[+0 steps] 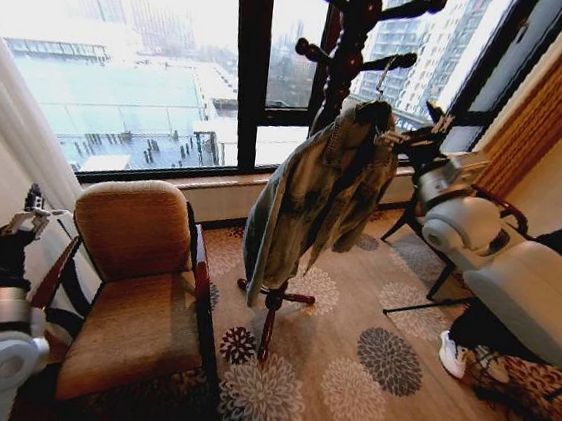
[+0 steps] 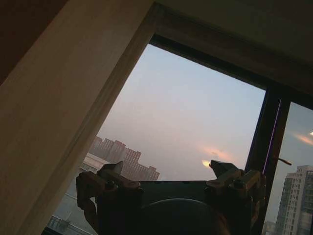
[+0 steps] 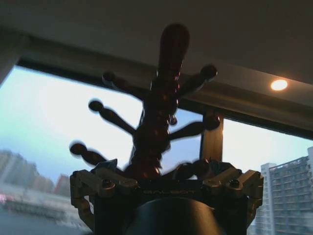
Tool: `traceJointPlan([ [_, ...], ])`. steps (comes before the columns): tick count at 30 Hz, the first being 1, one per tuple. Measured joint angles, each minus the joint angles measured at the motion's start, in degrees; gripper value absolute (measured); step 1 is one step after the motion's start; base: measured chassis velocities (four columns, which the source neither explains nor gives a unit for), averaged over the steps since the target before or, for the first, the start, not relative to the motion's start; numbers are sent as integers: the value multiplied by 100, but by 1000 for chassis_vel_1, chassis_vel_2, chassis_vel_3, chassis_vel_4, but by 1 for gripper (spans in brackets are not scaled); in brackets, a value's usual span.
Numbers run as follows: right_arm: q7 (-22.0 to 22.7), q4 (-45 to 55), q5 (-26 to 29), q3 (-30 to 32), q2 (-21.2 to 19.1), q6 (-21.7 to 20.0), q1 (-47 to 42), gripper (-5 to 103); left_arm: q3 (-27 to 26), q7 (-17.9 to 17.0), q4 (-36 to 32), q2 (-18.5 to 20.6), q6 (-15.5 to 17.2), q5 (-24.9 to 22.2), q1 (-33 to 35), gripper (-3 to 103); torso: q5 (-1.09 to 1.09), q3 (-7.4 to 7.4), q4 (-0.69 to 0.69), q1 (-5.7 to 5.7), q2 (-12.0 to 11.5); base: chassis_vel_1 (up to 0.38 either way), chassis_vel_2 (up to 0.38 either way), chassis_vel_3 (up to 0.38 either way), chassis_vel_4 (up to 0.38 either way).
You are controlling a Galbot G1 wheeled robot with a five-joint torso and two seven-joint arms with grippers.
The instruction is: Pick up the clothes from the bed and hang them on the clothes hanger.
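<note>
1. One denim jacket [image 1: 317,199], hanging on a dark wooden coat stand [image 1: 346,46] in front of the window [image 1: 125,63]. It drapes off an upper peg; hem well above the patterned carpet [image 1: 365,370].
2. One clothes hanger [image 1: 382,92]: only the thin hook and a dark bit at the jacket collar visible, rest hidden inside the jacket.
3. One brown armchair [image 1: 138,276], beside the stand, toward the robot's left.
4. Right gripper [image 1: 421,137] raised just beside the jacket's collar on the robot's right; fingers spread apart, nothing clearly between them. Contact with the hanger hard to judge.
5. In the right wrist view, right gripper [image 3: 168,171] fingers are parted, with the stand's pegs [image 3: 164,98] rising right past them.
6. Left gripper [image 1: 6,222] raised at the robot's left, next to the armchair arm, well apart from the jacket; in the left wrist view [image 2: 168,171] fingers open and empty against the sky.
7. Stand's top cut off in the head view.
</note>
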Motion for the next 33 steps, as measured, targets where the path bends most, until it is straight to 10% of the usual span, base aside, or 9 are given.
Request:
traceJointPlan([
  [7,273,304,575,1210,416,232,-852,100,-19,-43,-60,-38,-8,142,110,100,-3,-1,2,0,0,0,0,0,0],
  [17,-109,520,-724,3923,1876,354,-4027,100,121,173,-183,-7,-134,506,281,100,4,0,-1,0,0,0,0,0,0],
  [33,-399,1916,-1423,5634,3479,126,-6385,100,631,269,-578,-324,-145,1109,631,100,0,-1,-1,-1,0,0,0,0,0],
])
